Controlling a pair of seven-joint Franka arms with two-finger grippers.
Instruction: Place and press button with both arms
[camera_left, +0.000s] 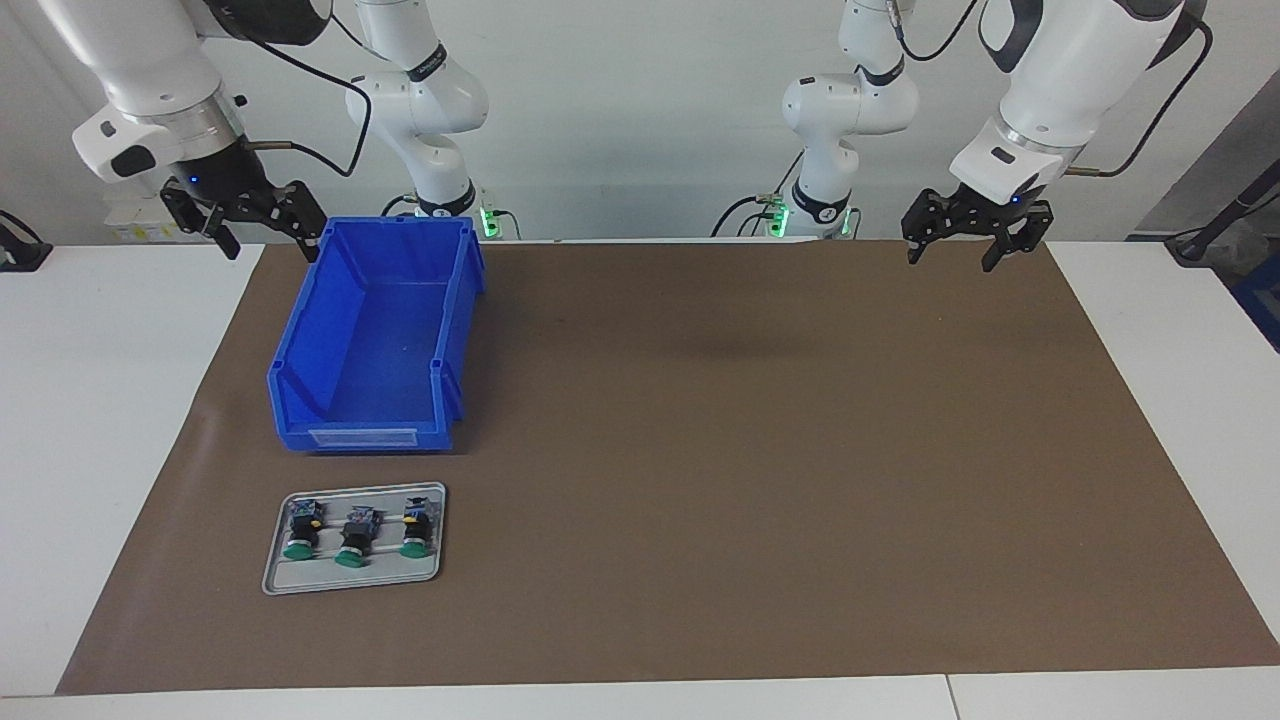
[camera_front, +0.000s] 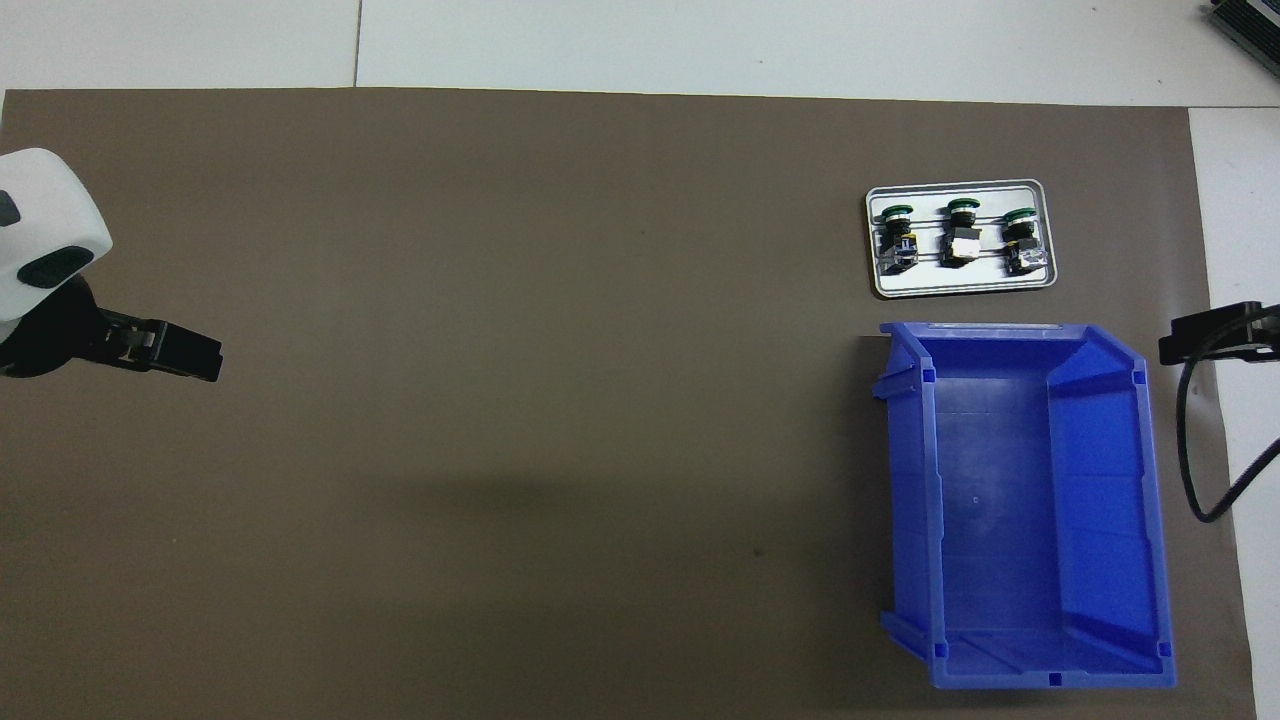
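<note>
Overhead only: buttons' (camera_front: 961, 233) pale terminal blocks.

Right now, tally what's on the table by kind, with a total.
Buttons: 3, all lying on the tray
Tray: 1
Bin: 1
Mat: 1
Total: 6
</note>
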